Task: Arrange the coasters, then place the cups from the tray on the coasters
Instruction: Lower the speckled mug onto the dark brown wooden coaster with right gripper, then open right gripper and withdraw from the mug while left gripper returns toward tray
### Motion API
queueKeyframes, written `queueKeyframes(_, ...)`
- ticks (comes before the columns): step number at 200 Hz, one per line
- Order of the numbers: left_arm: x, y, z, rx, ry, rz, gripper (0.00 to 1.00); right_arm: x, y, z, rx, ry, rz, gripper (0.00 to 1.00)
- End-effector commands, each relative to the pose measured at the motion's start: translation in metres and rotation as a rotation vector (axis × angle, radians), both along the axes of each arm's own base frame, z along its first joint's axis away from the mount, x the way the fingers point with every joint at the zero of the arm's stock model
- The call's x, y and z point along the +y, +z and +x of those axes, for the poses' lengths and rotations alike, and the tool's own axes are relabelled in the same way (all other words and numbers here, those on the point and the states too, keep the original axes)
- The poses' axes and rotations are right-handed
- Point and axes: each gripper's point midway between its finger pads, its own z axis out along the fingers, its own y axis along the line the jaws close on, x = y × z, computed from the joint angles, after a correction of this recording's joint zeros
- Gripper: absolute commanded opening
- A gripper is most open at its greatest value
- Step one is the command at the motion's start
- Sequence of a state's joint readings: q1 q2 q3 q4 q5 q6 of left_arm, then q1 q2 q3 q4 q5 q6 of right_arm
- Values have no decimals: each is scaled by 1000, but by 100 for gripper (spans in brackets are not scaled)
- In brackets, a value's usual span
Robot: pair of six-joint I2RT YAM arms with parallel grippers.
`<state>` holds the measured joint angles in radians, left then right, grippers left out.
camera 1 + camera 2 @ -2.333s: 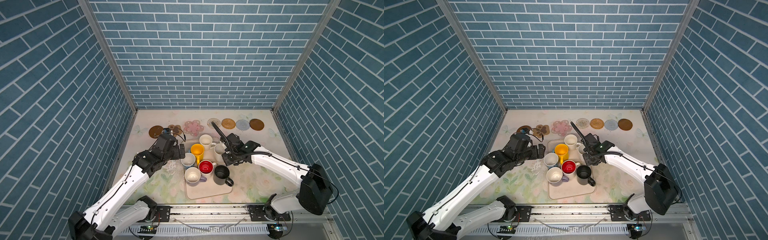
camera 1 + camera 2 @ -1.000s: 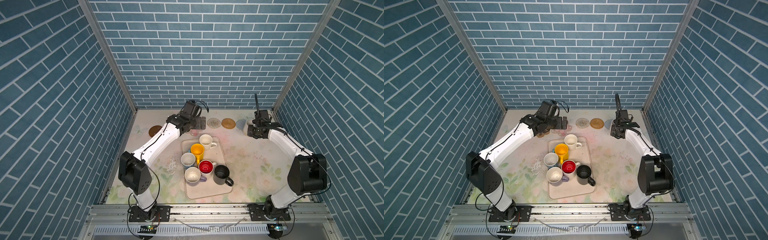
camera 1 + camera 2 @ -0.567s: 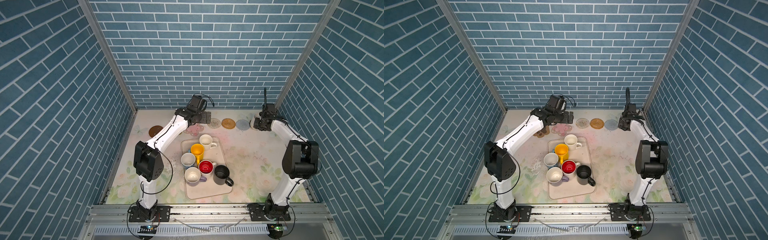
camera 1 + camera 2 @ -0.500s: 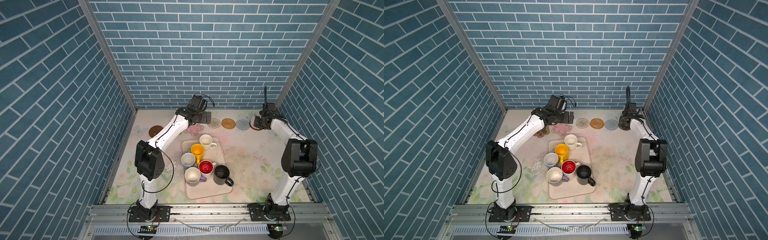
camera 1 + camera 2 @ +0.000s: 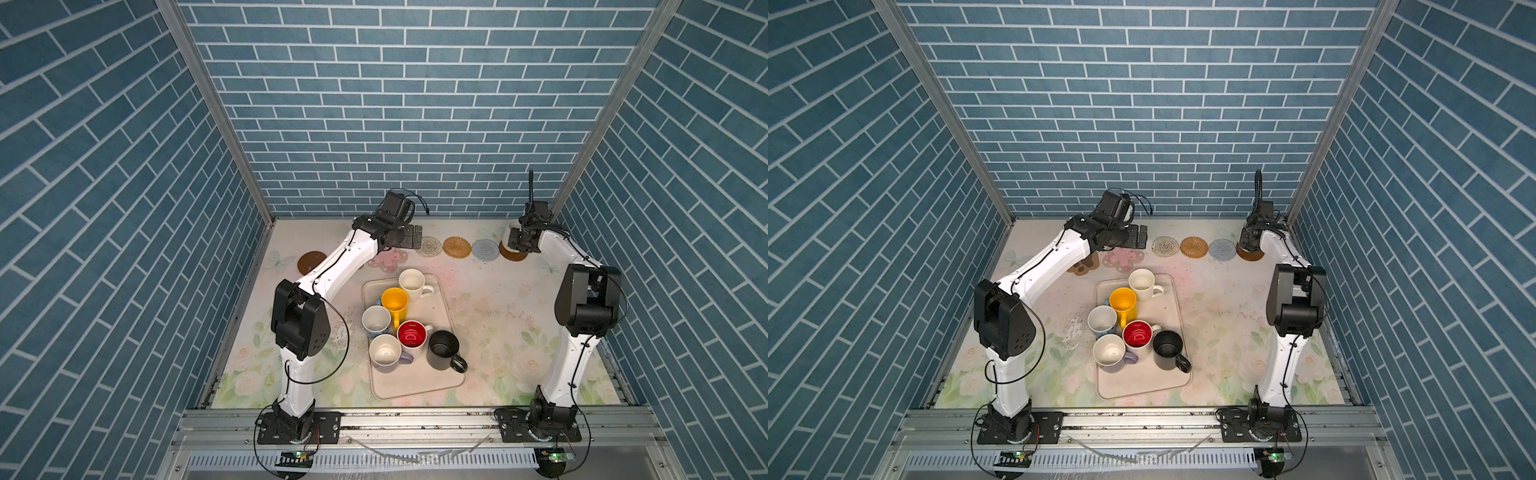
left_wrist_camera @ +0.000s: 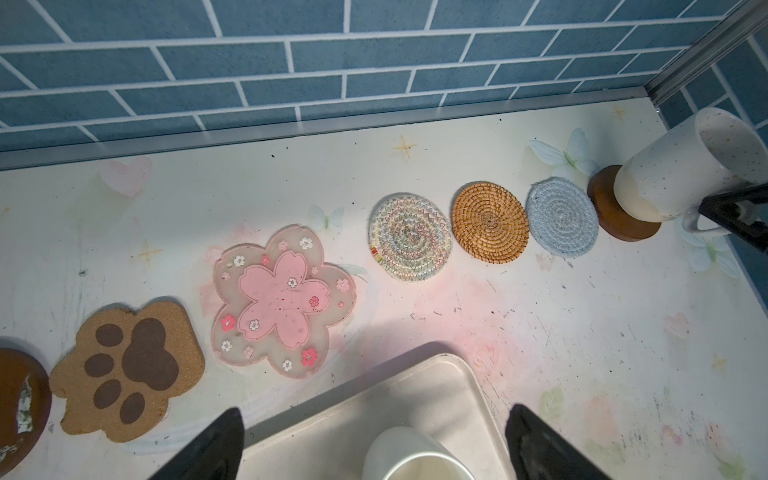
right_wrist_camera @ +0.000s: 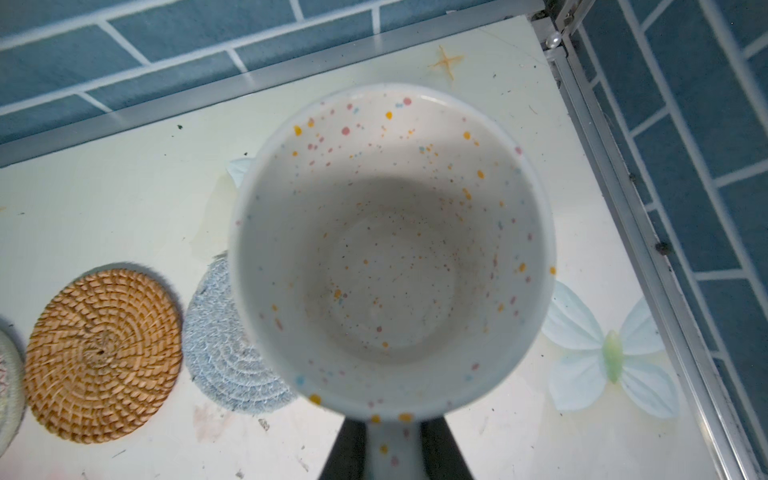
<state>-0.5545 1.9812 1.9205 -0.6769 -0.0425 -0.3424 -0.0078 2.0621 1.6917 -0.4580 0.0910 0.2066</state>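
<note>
Left wrist view showed the cup (image 6: 681, 166) tilted, base on the brown coaster (image 6: 611, 208) at the table's (image 6: 540, 332) far right corner, the right hand (image 6: 725, 210) clenched on its handle (image 6: 692, 225).

The left arm (image 5: 345, 262) and right arm (image 5: 557, 246) are white with black joints. Black cables loop behind the left claw (image 5: 417, 237) and right claw (image 5: 518, 242).

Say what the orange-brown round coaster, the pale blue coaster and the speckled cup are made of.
Orange-brown coaster: likely rattan, matte; spiral woven strands.
Pale blue coaster: probably cotton cord, soft; coiled ridges, fuzzy edge.
Speckled cup: seemingly glazed ceramic; smooth, faintly shiny, coloured flecks.
</note>
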Motion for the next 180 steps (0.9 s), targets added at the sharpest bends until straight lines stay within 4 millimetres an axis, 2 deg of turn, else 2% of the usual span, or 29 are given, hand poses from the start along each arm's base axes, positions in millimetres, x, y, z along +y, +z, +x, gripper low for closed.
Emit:
queueKeyframes(1,-2,-10,6,17,-4,10,99,-8,46,28,-141,14,-38,0)
queueKeyframes(58,-2,-16,4,35,2,3,99,-6,29,27,-101,31,-25,0)
queueKeyframes(113,-4,-20,3,48,3,-5,99,-2,15,15,-67,40,-4,0)
queueKeyframes(156,0,-16,-2,46,6,-3,99,0,19,9,-72,35,10,28)
queueKeyframes(180,5,-13,-7,44,10,6,99,1,19,4,-65,30,20,36)
